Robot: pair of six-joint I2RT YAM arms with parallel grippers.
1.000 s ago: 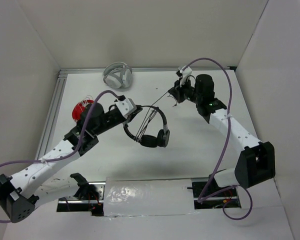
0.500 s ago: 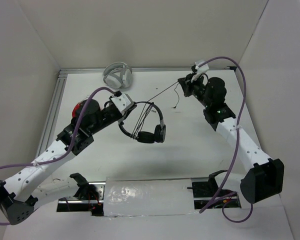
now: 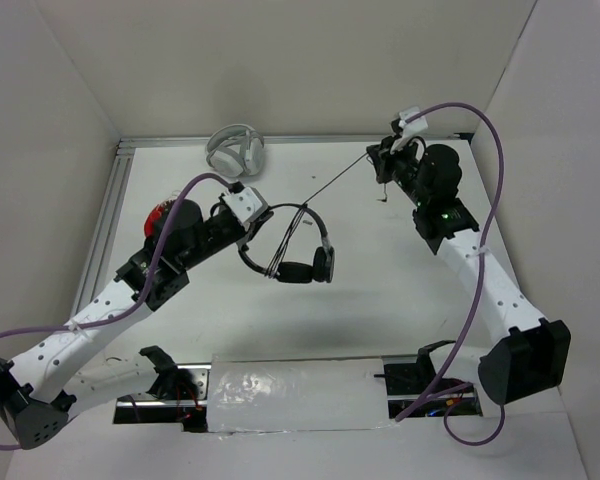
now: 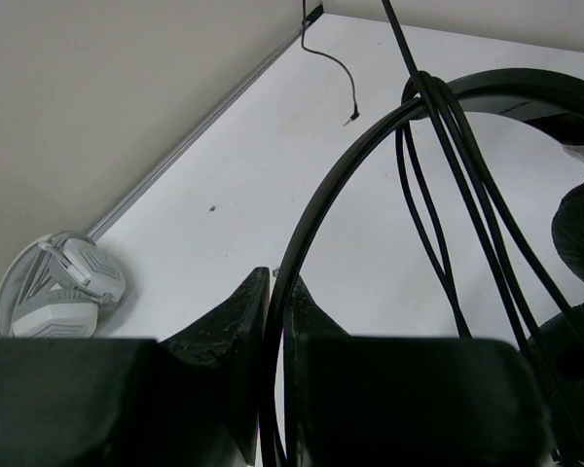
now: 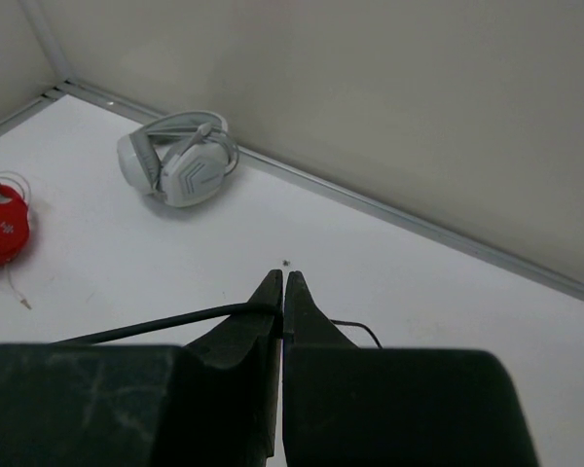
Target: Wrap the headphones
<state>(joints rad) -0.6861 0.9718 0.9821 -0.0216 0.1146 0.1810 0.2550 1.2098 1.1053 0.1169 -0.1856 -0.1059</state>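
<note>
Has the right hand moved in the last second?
Yes. The right hand shifted rightward and slightly back, ending farther from the white-grey over-ear headphones, which stayed put.

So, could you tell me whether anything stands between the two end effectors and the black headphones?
Nothing visible does: the left end effector grips the headphones by the headband, the right end effector grips their cable, stretched clear between them.

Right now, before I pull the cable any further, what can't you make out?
- Top view: red headphones mostly behind the left arm.
- Left wrist view: ear pads of the black headphones cut by the right edge.
- Top view: plug on the cable too small.
- Top and left wrist views: cable turns on the headband overlap, uncountable.
</note>
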